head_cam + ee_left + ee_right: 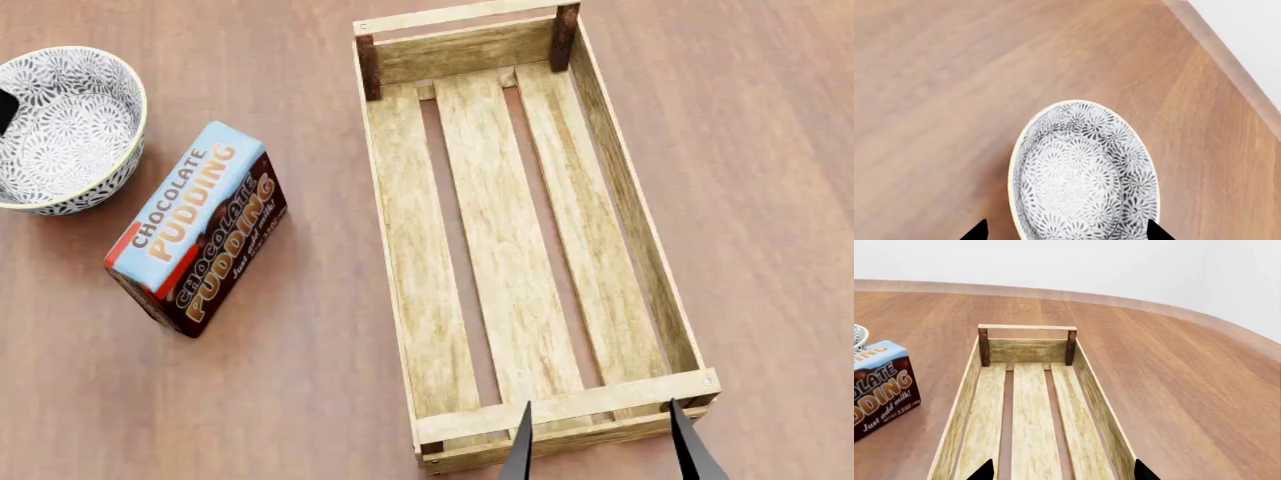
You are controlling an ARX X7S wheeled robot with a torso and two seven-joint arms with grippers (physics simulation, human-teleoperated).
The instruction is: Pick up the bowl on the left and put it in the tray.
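On the brown wooden table (307, 400), the bowl (60, 125) sits upright at the far left of the head view, apart from the tray (514, 230), with a chocolate pudding box (200, 225) lying between them, close to the bowl but not touching it. The tray is a long slatted crate with 3 bottom boards and dark corner posts; nothing lies inside it. The left gripper (1066, 231) hangs over the bowl, its 2 dark fingertips (977, 231) spread wide, 1 outside the rim and the other at the opposite rim; whether either touches the bowl cannot be told, and the bowl rests on the table. The right gripper (603, 445) hovers at the near end of the tray, its 2 fingertips (521, 445) spread about half as wide as the tray and holding nothing.
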